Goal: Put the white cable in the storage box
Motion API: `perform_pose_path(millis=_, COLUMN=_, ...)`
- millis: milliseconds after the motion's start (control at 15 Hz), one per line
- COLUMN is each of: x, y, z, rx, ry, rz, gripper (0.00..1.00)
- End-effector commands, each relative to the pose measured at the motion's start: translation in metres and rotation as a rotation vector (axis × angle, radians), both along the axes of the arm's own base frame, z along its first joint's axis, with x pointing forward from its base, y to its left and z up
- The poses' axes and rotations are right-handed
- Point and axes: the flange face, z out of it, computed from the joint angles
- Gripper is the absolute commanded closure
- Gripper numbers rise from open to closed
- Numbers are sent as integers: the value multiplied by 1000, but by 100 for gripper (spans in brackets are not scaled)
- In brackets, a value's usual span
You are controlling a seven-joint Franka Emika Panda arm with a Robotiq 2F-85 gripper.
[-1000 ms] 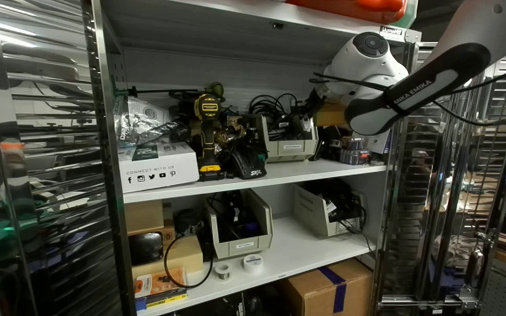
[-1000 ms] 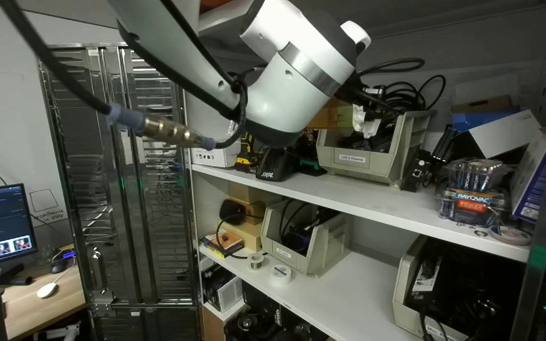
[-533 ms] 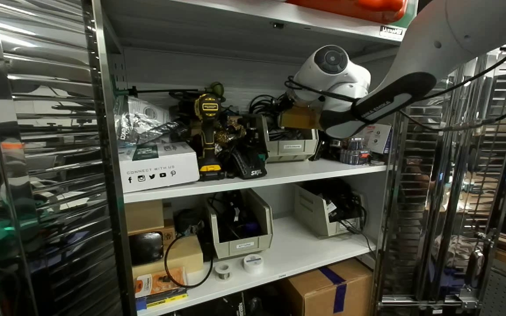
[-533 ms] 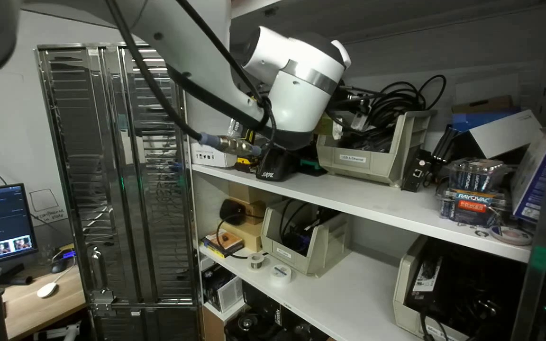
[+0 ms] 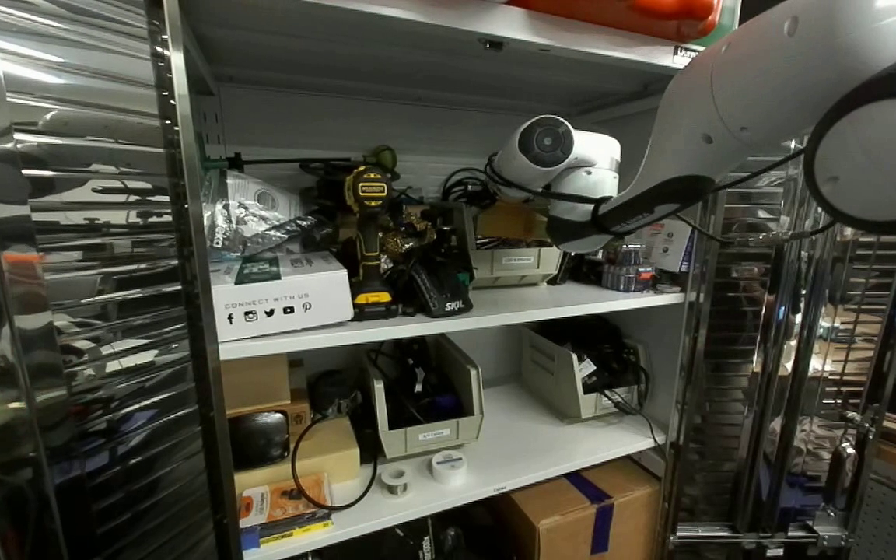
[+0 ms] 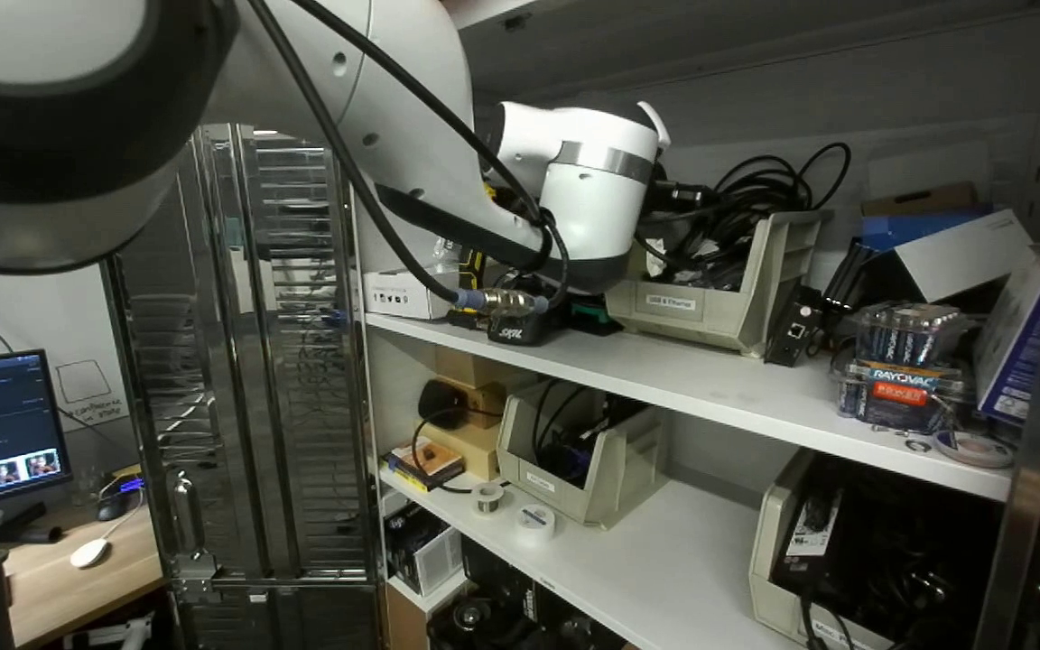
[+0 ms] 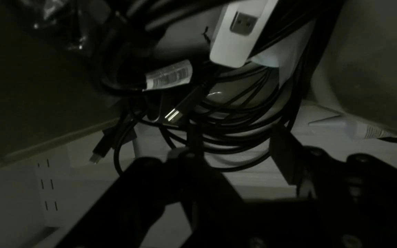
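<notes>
In the wrist view your gripper point(image 7: 236, 144) has its fingers point(image 7: 284, 155) apart, one near the centre and one toward 4 o'clock, with black cable point(image 7: 233, 131) showing in the gap. You cannot tell which item is the white cable; a white piece point(image 7: 233, 48) with a USB opening lies at 1 o'clock among more black cable, clear of both fingers. In both exterior views the grey storage box point(image 6: 710, 316) with the USB label sits toward 3 o'clock on a shelf point(image 6: 737, 384), your arm point(image 6: 597, 194) hiding part of it. In an exterior view a yellow-and-black drill point(image 5: 369, 237) stands at 10 o'clock, and a white roll point(image 5: 449, 469) lies at 6 o'clock one shelf down
</notes>
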Motion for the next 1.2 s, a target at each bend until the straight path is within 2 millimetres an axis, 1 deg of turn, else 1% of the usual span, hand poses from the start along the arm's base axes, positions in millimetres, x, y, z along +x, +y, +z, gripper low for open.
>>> perform_pose_path(millis=0, x=-3, y=-4, z=29, rx=-55, ry=-73, rz=-45, gripper=13)
perform_pose_path(millis=67, x=-5, y=-7, z=33, rx=-65, ry=-80, rz=-57, gripper=6)
perform_pose_path(millis=133, x=-10, y=-10, z=34, rx=-71, ry=-68, rz=-66, gripper=1)
perform_pose_path(millis=200, x=-15, y=-12, z=36, rx=-80, ry=-48, rz=-75, gripper=0)
perform_pose_path(millis=333, x=-28, y=-14, z=33, rx=-95, ry=19, rz=-84, gripper=0)
perform_pose_path(millis=533, x=-52, y=-18, z=21, rx=-113, ry=134, rz=-85, gripper=0)
perform_pose_path(millis=733, x=-81, y=-18, z=14, rx=-107, ry=263, rz=-66, gripper=0)
perform_pose_path(millis=867, x=-97, y=-24, z=22, rx=-111, ry=326, rz=-109, gripper=0)
perform_pose_path(millis=1000, x=-119, y=-28, z=31, rx=-87, ry=430, rz=-114, gripper=0)
perform_pose_path(millis=1067, x=-133, y=-26, z=32, rx=-65, ry=486, rz=-103, gripper=0)
perform_pose_path(millis=1133, x=-142, y=-27, z=37, rx=-39, ry=530, rz=-90, gripper=0)
